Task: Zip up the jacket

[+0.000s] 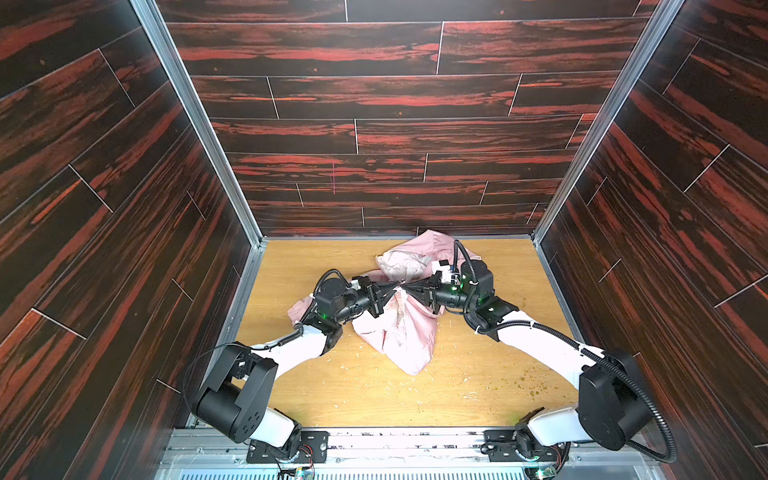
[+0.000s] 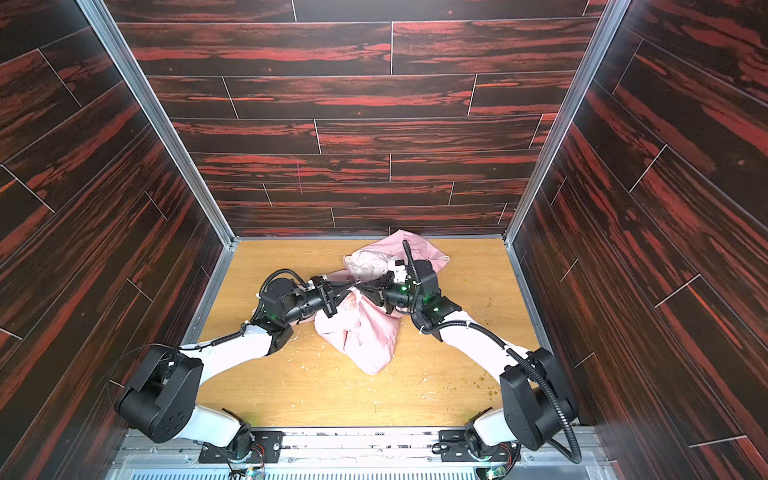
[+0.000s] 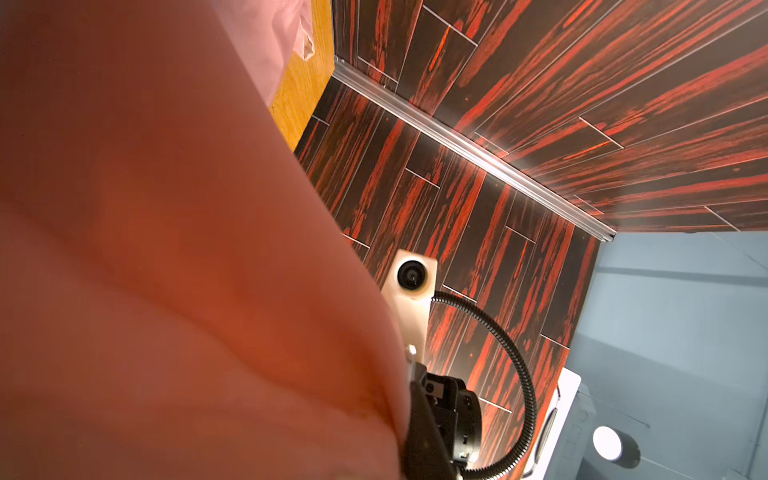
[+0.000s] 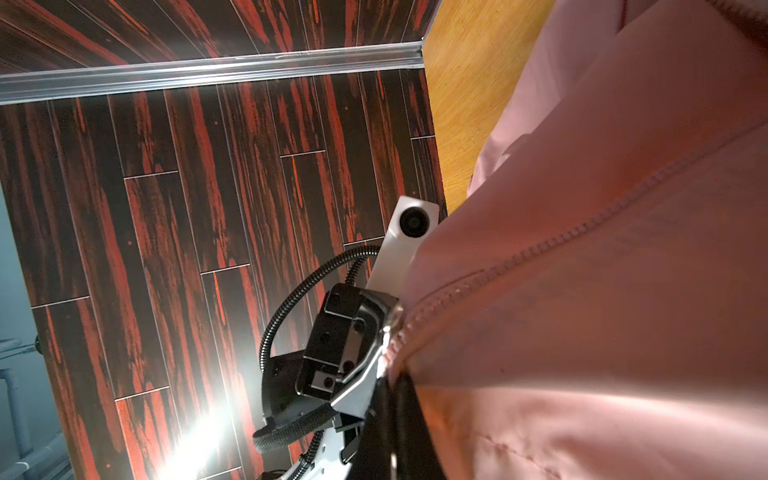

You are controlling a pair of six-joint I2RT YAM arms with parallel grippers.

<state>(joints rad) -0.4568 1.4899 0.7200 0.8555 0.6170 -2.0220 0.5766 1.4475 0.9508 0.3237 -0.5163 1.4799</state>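
You have dark, red-streaked plank walls (image 1: 395,124) closing in the light wooden bench (image 1: 478,386) at its back and both sides. Your two arms rise from the front edge of the bench, the left arm (image 1: 291,353) at the front left corner and the right arm (image 1: 548,345) at the front right corner. Both bend inward to meet over the middle of the bench.

The jacket (image 1: 409,336) is a crumpled pink heap on the bench, spread from its middle to its back edge, where one fold lies at the foot of the back wall. In both top views the nearer part is drawn up into a peak where the arms meet, and its lowest corner rests on the bench. A paler lining-side patch (image 1: 401,264) shows just behind that peak, toward the bench's back edge.

Your left pincer (image 1: 395,287) and right pincer (image 1: 411,286) point at each other tip to tip above the bench's middle. Both are clenched, each pinching jacket cloth at the peak.

In the right wrist view the zipper (image 4: 561,241) runs as a line of teeth across the cloth down to the spot where the tips meet. A small bright metal piece (image 4: 392,322) sits at its end; which pincer has hold of it you cannot tell. In the left wrist view cloth fills most of the frame and hides that pincer's own fingers.

Pale flecks (image 1: 365,365) dot the bench in front of the jacket, and greenish crumbs (image 1: 536,388) lie toward the bench's front right.
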